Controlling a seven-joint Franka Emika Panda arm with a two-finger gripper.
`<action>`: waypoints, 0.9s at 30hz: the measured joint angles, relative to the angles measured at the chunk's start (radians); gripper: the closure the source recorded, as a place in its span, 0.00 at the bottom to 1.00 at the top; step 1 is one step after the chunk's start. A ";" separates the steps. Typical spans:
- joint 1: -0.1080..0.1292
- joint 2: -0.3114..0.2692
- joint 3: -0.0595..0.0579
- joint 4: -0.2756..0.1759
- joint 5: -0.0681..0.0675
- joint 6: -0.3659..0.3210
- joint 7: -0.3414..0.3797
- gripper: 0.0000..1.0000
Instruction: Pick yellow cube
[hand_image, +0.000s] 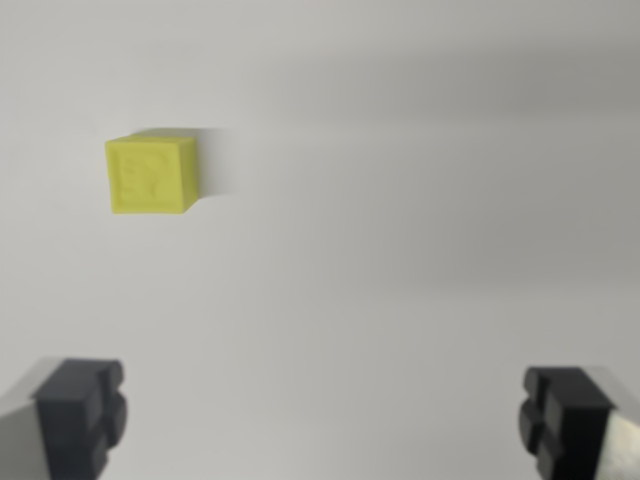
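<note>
Yellow cube (152, 175) lies far-left of the pincer (325, 420).
Pincer gapes wide, empty; cube sits outside its span on the white bench (400, 250).

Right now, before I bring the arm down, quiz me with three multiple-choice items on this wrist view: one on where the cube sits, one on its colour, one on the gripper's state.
1. Where is the cube in the wrist view?
A. Upper left
B. Lower right
C. Dead centre between the fingers

2. What colour is the cube?
A. Red
B. Yellow
C. Blue

3. What state is the gripper in?
A. Shut on the cube
B. Shut on nothing
C. Open, holding nothing

Answers:
1. A, it sits above and near the left finger, far from the right one.
2. B, its faces are plainly yellow against the pale table.
3. C, the two dark fingers stand far apart with bare table between.
</note>
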 joint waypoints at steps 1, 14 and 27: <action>0.000 0.000 0.000 0.000 0.000 0.000 0.000 0.00; 0.016 0.017 0.000 -0.024 0.000 0.040 0.012 0.00; 0.041 0.053 0.000 -0.064 0.001 0.113 0.034 0.00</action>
